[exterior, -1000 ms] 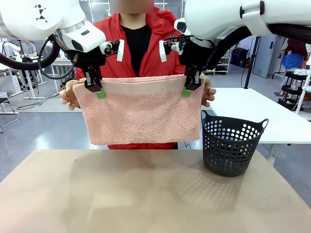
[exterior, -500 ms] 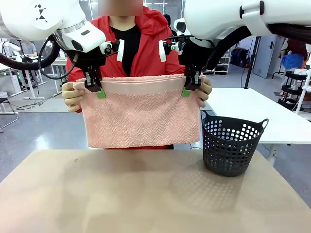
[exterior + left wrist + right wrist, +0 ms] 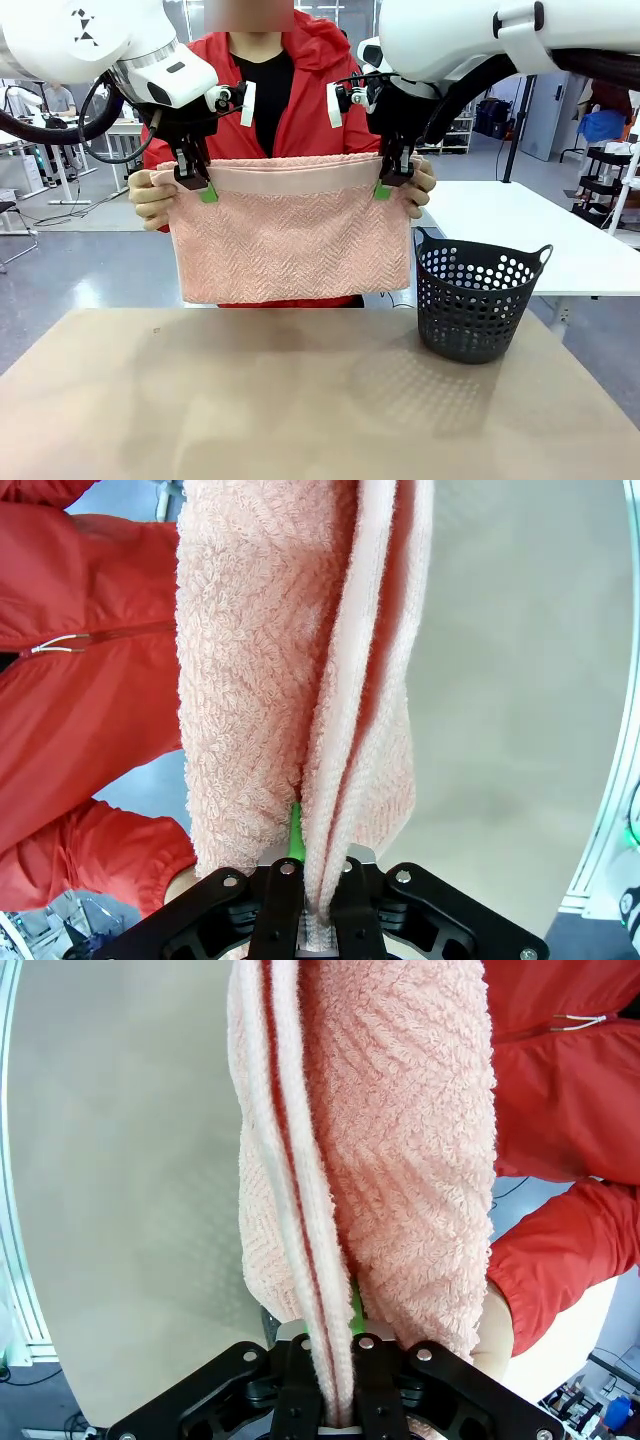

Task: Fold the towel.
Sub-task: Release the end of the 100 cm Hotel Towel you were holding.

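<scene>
The salmon-pink towel (image 3: 290,235) hangs doubled in the air above the table, its smooth band along the top. My left gripper (image 3: 205,190) is shut on its upper left corner, and my right gripper (image 3: 385,187) is shut on the upper right corner. A person in a red jacket stands behind it, with one hand (image 3: 150,195) on the left edge and the other hand (image 3: 422,188) on the right edge. In the left wrist view the towel (image 3: 300,680) runs up from the shut fingers. The right wrist view shows the towel (image 3: 350,1150) pinched the same way.
A dark perforated basket (image 3: 478,298) stands on the tan table (image 3: 300,400) at the right, just below and beside the towel's lower right corner. A white table (image 3: 530,235) lies behind it.
The person has shifted slightly to the left and brought both hands in against the towel's top corners, and the towel's lower edge hangs slightly lower. Both grippers have kept their place and grip.
</scene>
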Tool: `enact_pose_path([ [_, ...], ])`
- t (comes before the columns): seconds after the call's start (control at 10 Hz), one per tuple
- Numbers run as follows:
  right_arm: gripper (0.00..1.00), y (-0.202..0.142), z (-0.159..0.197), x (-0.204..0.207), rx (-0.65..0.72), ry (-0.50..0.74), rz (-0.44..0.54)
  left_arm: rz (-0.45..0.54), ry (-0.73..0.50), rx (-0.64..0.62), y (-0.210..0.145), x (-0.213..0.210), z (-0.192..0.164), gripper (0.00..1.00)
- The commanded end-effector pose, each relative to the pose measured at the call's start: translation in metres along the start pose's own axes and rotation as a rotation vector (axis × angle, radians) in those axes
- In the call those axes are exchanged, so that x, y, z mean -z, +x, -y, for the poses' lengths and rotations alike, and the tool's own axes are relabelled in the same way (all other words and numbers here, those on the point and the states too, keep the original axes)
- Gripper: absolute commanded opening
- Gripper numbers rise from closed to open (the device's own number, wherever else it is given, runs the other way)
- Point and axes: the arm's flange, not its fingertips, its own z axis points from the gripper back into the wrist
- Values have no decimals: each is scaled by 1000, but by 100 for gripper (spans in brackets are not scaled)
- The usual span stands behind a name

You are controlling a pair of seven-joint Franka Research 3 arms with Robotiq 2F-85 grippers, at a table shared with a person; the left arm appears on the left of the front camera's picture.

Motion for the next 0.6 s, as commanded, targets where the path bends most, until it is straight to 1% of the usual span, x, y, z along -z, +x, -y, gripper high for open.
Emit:
enact_pose_path([
  [0.0,0,-2,1,-1,3,-1,0,-7,4,4,-2,-2,0,0],
  [0.1,0,-2,1,-1,3,-1,0,-7,4,4,-2,-2,0,0],
  [0.2,4,0,0,0,0,0,0,-7,4,4,-2,-2,0,0],
  [0.3,28,-2,1,-4,7,-39,-39,0,0,0,0,0,0,41],
  [0.4,37,-5,3,-11,24,-35,-10,11,12,4,0,-7,-1,41],
  [0.5,61,-5,5,-25,45,-56,11,23,32,-5,1,-18,-2,78],
])
